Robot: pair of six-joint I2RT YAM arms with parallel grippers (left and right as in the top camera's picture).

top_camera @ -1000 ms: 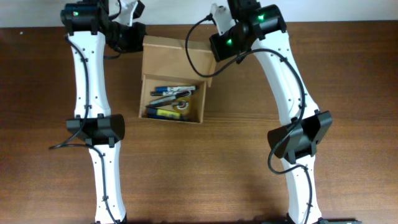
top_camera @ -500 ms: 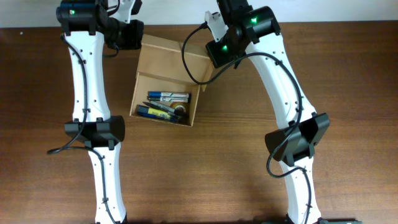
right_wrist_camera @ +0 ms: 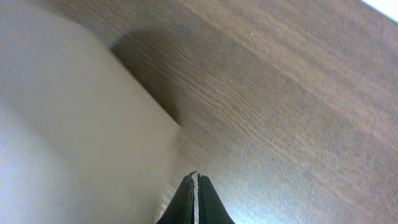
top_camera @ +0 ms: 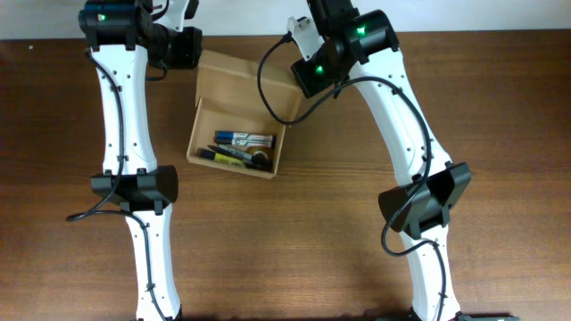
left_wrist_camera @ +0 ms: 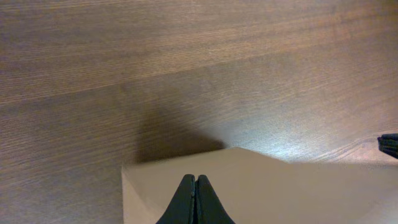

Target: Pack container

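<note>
Movement first: over the last second the box (top_camera: 230, 166) has slid toward my left side and twisted, so it now sits askew on the table (top_camera: 303, 241) instead of square. It lies between my two arms, open, with the pens (top_camera: 239, 147) in the bottom and the lid (top_camera: 234, 78) folded back at the far side. My left gripper (left_wrist_camera: 196, 182) has its fingers pressed together over the lid's pale face near a corner; whether it touches I cannot tell. My right gripper (right_wrist_camera: 192, 179) is likewise pinched closed, just off the lid's other edge, above bare wood. I judge the filling done and the lid next, though the skew suggests my push is uneven.
</note>
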